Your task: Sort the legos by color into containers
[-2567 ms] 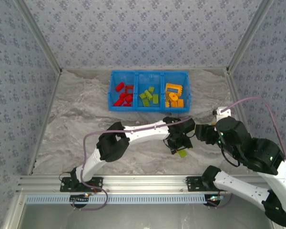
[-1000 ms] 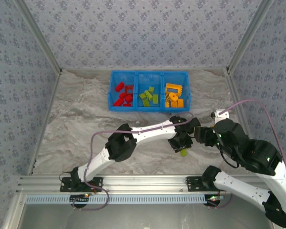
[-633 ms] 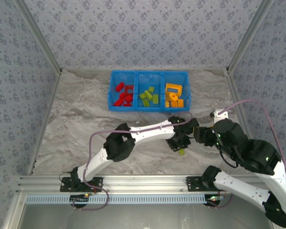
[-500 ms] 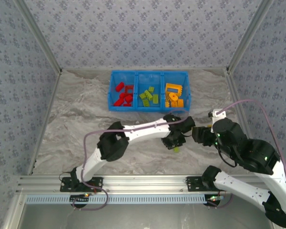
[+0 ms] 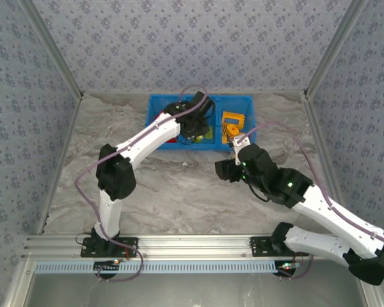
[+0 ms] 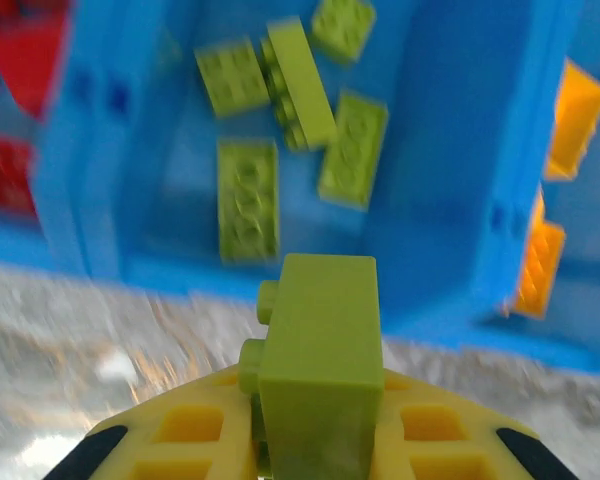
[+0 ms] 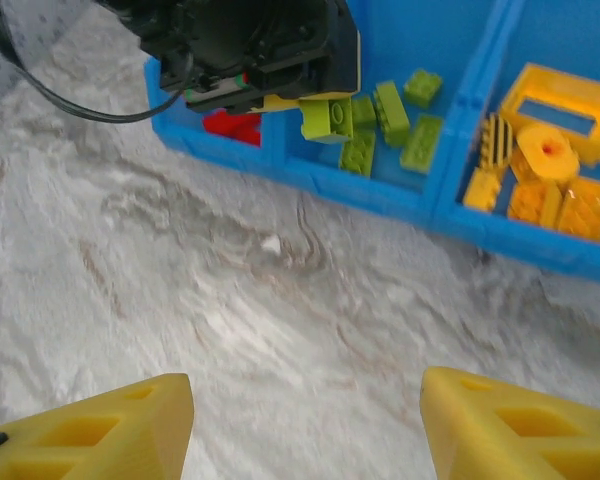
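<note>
From above, the left gripper (image 5: 198, 133) hangs over the near edge of the tray's (image 5: 244, 100) middle compartment. Its arm covers much of the red section, and I cannot tell from here how its jaws stand. Orange bricks (image 5: 233, 125) lie in the right compartment. The right gripper (image 5: 220, 170) hovers over the table (image 5: 115, 166), near the tray's front.

In the left wrist view, the yellow fingers (image 6: 180, 440) pinch a green brick (image 6: 320, 350) between them, its studs facing left. The brick sits above the tray's near wall. The sorted greens (image 6: 248, 198) lie just beyond in the middle compartment, with red bricks (image 6: 10, 170) to the left and orange to the right.

In the right wrist view, the right gripper's fingers (image 7: 90, 430) are spread wide with nothing between them. Far ahead, the left gripper holds the green brick at the near left of the green compartment.

The step in hand looks like delivering this green brick. The next move calls for carrying it slightly farther, past the near wall, then parting the fingers so it drops among the greens and not on the rim or the table.
</note>
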Controlling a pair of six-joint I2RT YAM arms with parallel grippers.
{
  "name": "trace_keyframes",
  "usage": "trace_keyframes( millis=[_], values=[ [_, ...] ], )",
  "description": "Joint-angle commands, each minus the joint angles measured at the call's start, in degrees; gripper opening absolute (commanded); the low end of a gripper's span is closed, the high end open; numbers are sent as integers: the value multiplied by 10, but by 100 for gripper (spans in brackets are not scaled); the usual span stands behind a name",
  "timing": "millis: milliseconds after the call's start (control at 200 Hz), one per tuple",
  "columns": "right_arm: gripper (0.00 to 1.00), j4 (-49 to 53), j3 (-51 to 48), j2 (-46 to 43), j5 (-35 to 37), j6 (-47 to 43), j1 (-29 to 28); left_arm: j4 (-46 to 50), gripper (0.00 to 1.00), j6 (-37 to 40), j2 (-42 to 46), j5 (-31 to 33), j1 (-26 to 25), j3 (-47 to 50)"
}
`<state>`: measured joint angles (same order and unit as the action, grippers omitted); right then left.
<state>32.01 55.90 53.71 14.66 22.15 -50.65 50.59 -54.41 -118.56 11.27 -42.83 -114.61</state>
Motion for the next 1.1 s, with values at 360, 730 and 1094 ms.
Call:
trace_keyframes(
  millis=[360,730,1094],
  values=[
    [67,-272,-42,103,13,21,93,-70,15,225,-233,195,48,-290],
    [67,-233,-46,83,-6,50,111,-114,16,258,-322,268,57,-311],
    [68,-215,-48,74,-15,59,123,-75,23,247,-340,286,42,-316]
  ],
)
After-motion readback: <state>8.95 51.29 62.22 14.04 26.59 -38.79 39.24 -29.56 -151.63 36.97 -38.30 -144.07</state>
